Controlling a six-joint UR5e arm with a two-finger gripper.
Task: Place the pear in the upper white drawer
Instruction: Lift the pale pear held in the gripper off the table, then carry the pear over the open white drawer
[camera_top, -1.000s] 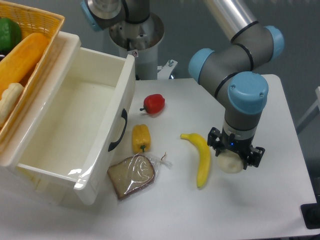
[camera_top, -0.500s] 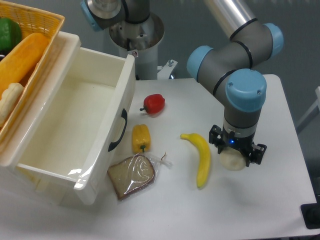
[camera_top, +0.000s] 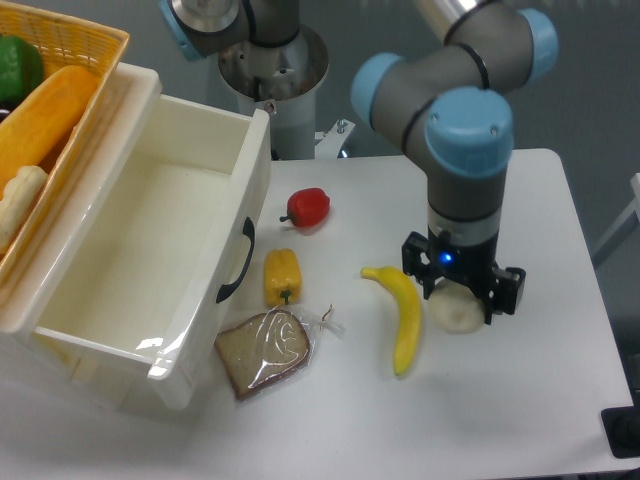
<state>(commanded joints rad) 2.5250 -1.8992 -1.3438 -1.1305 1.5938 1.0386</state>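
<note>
The pear (camera_top: 456, 314), pale cream and roundish, sits between the fingers of my gripper (camera_top: 458, 297) at the right of the table, just right of the banana. The gripper points straight down and is shut on the pear, which is held well above the tabletop. The upper white drawer (camera_top: 203, 288) stands pulled open at the left. Its black curved handle (camera_top: 236, 262) faces the table and its inside shows nothing in it. The drawer is far to the left of the gripper.
A banana (camera_top: 401, 314) lies just left of the pear. A yellow bell pepper (camera_top: 282, 275), a red pepper (camera_top: 310, 206) and a bagged slice of bread (camera_top: 265, 350) lie near the drawer front. A woven basket (camera_top: 88, 38) with food sits at the top left. The robot base (camera_top: 274, 72) stands behind.
The gripper, with the pear between its fingers, has shifted slightly left and up. The arm's elbow has swung left and higher. Nothing else has moved.
</note>
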